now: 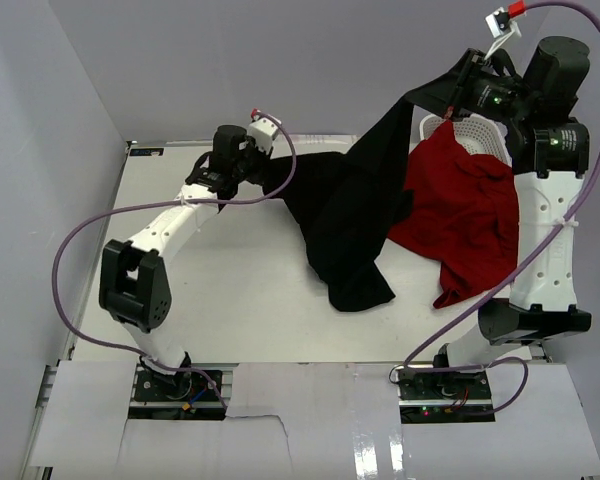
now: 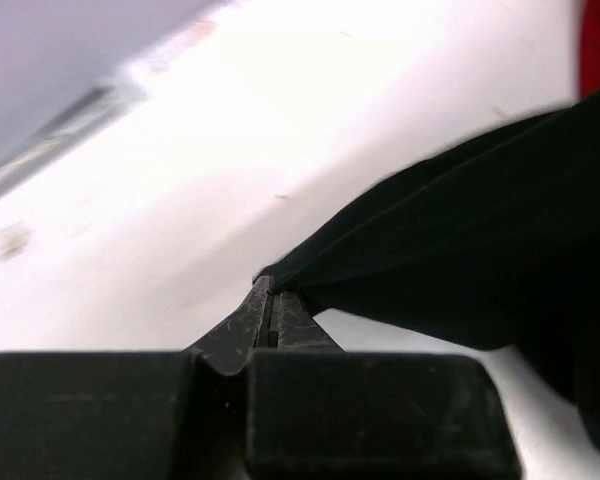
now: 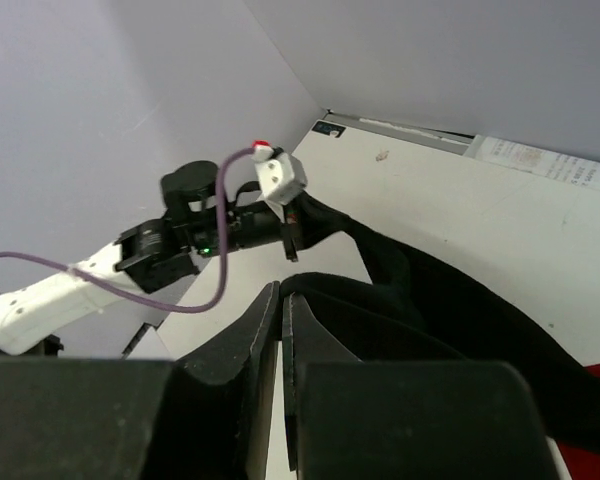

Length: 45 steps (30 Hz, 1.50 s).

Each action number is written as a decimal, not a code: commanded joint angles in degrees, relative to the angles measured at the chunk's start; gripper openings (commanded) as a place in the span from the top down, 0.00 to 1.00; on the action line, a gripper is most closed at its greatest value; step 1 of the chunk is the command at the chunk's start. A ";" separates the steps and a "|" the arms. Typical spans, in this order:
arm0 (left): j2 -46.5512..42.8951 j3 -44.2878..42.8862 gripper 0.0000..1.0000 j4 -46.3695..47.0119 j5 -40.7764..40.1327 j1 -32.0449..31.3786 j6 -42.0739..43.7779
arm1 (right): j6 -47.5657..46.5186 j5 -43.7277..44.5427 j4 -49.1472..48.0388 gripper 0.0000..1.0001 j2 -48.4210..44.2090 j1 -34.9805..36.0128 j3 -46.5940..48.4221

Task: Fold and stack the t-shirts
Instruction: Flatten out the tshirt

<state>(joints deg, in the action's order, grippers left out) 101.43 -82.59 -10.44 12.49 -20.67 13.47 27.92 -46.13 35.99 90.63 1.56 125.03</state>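
Because the black t-shirt (image 1: pixel 348 215) hangs stretched between both arms, its tail pooled on the table (image 1: pixel 230 290), either hold could slip. The left gripper (image 2: pixel 270 292) is pressed together on a thin corner low down. The right gripper (image 3: pixel 280 300) pinches another edge, raised over the red t-shirt (image 1: pixel 460 210), which lies against the basket (image 1: pixel 477 135) and might get dragged along.

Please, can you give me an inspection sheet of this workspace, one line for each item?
Surface: white table, few small marks.
Job's things: black shirt lifted and stretched between both pincers, its lower end on the table; red shirt crumpled at right, partly over the basket.
Clutter: white basket, far right.
Grippers: left pincer shut on black shirt; right pincer likewise.
Cables: purple cables loop beside each arm.
Surroundings: grey walls.
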 commanded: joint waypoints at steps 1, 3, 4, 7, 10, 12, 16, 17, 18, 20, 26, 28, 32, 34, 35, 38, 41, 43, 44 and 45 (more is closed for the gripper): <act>-10.45 -3.29 1.00 -8.89 -26.96 -5.68 -6.00 | -3.83 1.65 0.48 0.92 -6.68 -0.16 2.06; -15.98 -2.15 1.00 -10.56 -36.60 -8.32 -9.42 | -5.77 3.31 -1.26 0.92 -11.59 -0.24 -2.58; -18.43 -0.75 1.00 -11.18 -37.36 -8.60 -11.17 | -6.03 4.20 -3.36 0.92 -13.97 -0.24 -5.56; -29.33 1.37 1.00 -12.68 -38.24 -8.86 -18.38 | -7.88 7.54 -8.47 0.92 -21.53 -0.24 -13.32; -38.83 2.08 1.00 -14.69 -41.30 -9.74 -20.94 | -10.69 9.47 -10.14 0.92 -26.72 -0.24 -13.93; -42.70 1.20 1.00 -16.19 -42.89 -10.01 -21.12 | -11.22 10.27 -14.95 0.92 -31.81 -0.16 -16.73; -51.13 -2.39 1.00 -17.60 -46.15 -10.10 -19.72 | -8.68 12.46 -21.39 0.92 -37.62 -0.16 -19.12; -51.94 -3.45 1.00 -17.77 -47.63 -10.10 -19.11 | -8.07 12.73 -21.92 0.92 -38.24 -0.16 -18.86; -52.47 -5.55 1.00 -18.30 -48.08 -10.01 -18.49 | -6.58 12.82 -22.36 0.92 -38.33 -0.24 -18.43; -53.26 -7.67 1.00 -19.00 -48.00 -10.01 -16.82 | -5.17 12.47 -23.68 0.92 -38.16 -0.24 -18.25; -51.78 -0.67 1.00 -21.12 -41.60 -10.01 -19.35 | 2.40 9.57 -25.09 0.92 -37.55 -0.24 -30.35; -50.98 8.60 1.00 -18.67 -36.94 -10.01 -21.81 | 1.70 10.44 -24.48 0.92 -37.98 -0.16 -37.88; -48.61 23.21 1.00 -9.02 -28.33 -10.10 -30.93 | -3.29 16.76 -15.02 0.92 -37.38 -0.24 -43.20; -46.77 27.80 1.00 -6.10 -23.49 -10.10 -32.63 | -5.24 20.10 -11.66 0.92 -35.62 -0.24 -43.64; -45.45 28.35 1.00 -5.22 -22.35 -10.10 -33.24 | -5.94 20.90 -10.42 0.92 -34.91 -0.24 -43.99; -38.16 27.75 1.00 -5.03 -19.70 -10.10 -34.13 | -7.70 21.52 -7.86 0.92 -32.10 -0.24 -45.31; -32.88 27.04 1.00 -5.38 -19.26 -10.18 -34.13 | -7.97 21.25 -8.04 0.92 -30.87 -0.16 -46.98; -31.21 27.04 1.00 -5.21 -19.52 -10.18 -34.22 | -8.67 22.57 -8.13 0.92 -30.34 -0.16 -48.04; -30.85 26.95 1.00 -5.12 -19.87 -10.18 -34.22 | -9.02 23.01 -8.13 0.92 -30.25 -0.24 -48.30; -30.59 26.78 1.00 -5.12 -20.05 -10.18 -34.13 | -9.81 23.62 -8.21 0.92 -30.25 -0.24 -48.48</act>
<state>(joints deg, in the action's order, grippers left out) 71.37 -52.77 -18.44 -8.69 -30.76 -19.59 20.73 -24.97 29.56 60.47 1.52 76.77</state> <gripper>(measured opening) 0.024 0.081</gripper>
